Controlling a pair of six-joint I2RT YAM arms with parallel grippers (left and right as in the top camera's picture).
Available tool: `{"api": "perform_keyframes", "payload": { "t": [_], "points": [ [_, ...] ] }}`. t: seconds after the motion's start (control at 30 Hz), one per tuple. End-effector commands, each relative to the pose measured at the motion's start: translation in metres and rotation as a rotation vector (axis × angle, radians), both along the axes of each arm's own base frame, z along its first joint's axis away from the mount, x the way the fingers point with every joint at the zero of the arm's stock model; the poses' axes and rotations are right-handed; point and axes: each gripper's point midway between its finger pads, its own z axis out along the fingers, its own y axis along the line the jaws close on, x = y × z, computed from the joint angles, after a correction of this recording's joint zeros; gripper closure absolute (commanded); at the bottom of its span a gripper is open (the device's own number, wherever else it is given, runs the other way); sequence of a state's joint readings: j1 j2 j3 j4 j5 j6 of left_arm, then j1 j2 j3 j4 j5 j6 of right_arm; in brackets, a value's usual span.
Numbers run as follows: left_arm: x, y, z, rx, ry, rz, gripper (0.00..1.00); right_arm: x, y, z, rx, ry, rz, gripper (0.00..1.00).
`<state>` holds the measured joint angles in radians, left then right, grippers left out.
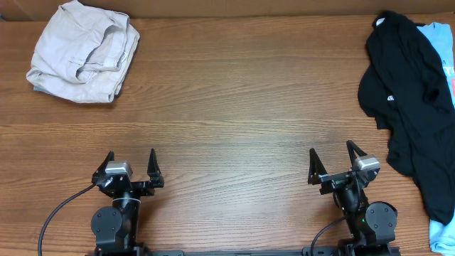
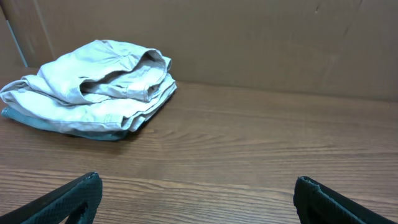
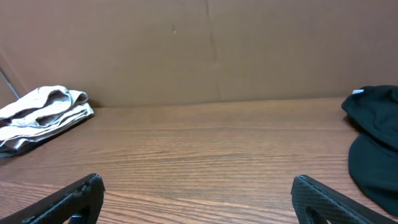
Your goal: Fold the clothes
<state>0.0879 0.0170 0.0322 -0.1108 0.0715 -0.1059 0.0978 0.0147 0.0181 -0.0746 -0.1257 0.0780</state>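
A folded beige garment (image 1: 84, 48) lies at the table's far left corner; it also shows in the left wrist view (image 2: 93, 84) and the right wrist view (image 3: 40, 115). A crumpled black garment (image 1: 409, 99) lies along the right edge, on top of a light blue garment (image 1: 441, 43); the black one also shows in the right wrist view (image 3: 376, 143). My left gripper (image 1: 130, 161) is open and empty near the front edge, left of centre. My right gripper (image 1: 333, 158) is open and empty near the front edge, just left of the black garment.
A brown cardboard wall (image 2: 249, 37) runs along the table's far edge. Bare wooden tabletop (image 1: 234, 107) lies between the two piles. A black cable (image 1: 57, 213) trails from the left gripper.
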Motion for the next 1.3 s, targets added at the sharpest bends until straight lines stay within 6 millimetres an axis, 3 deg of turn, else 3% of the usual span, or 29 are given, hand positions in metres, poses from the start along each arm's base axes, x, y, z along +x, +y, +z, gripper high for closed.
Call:
{"api": "perform_keyframes", "payload": {
  "t": [0.0, 0.27, 0.57, 0.97, 1.27],
  "points": [
    [0.000, 0.002, -0.001, -0.006, -0.009, 0.011, 0.00, 0.001, -0.005, -0.001, 0.001, -0.007, -0.025, 0.00],
    [0.000, 0.000, 0.002, -0.007, -0.021, -0.004, 0.00, 0.001, -0.005, 0.005, 0.003, -0.033, -0.025, 0.00],
    [0.000, -0.008, 0.029, 0.002, -0.114, -0.049, 0.00, -0.001, -0.004, 0.025, 0.010, -0.097, -0.022, 0.00],
    [-0.012, -0.007, 0.097, 0.014, -0.182, -0.038, 0.00, -0.015, -0.012, 0.099, 0.014, -0.166, -0.057, 0.00],
    [0.004, -0.006, 0.143, 0.003, -0.080, -0.042, 0.00, 0.002, -0.010, 0.144, -0.009, -0.009, -0.056, 0.00]
  ]
}}
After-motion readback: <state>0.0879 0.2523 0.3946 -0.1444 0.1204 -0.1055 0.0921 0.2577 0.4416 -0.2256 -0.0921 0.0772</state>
